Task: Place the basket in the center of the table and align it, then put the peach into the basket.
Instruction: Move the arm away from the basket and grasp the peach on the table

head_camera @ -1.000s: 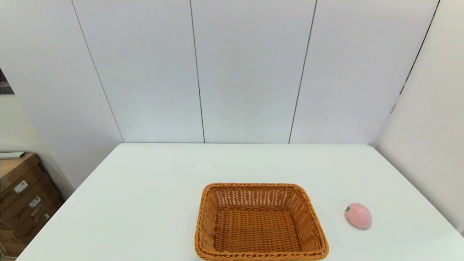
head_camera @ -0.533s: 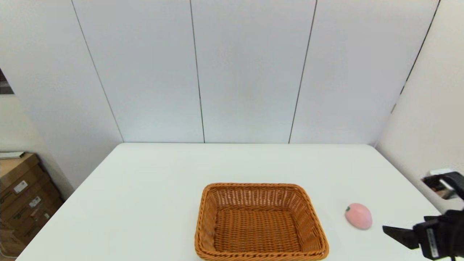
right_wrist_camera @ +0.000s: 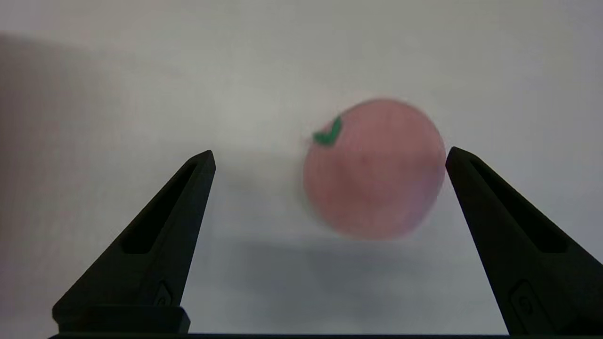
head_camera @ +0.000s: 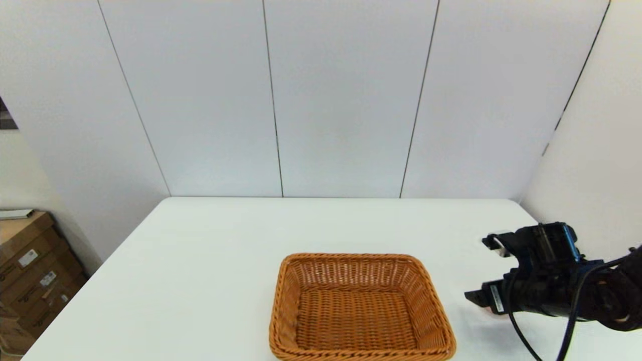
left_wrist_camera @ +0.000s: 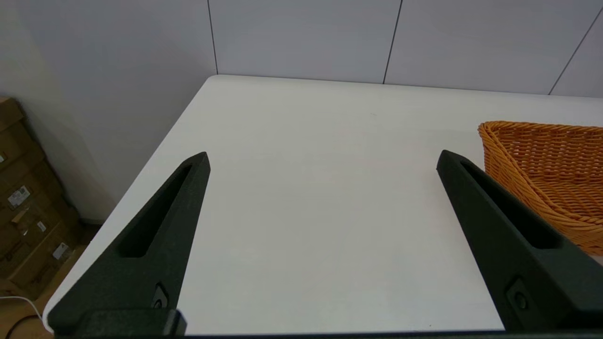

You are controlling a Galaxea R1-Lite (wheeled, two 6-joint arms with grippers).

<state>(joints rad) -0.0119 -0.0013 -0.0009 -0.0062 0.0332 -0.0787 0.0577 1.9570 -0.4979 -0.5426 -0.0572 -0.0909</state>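
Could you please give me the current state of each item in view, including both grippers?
basket: upright on the table, empty.
peach: lying on the table outside the basket, not gripped, between the right gripper's open fingers.
right gripper: open, over the peach, to the right of the basket.
left gripper: open, holding nothing, above the table left of the basket.
table: bears the basket and peach.

Head view: peach hidden behind right gripper point(head_camera: 481, 296). Basket point(head_camera: 358, 306) near rim cut by frame edge. Wrist view: peach point(right_wrist_camera: 374, 169) blurred.
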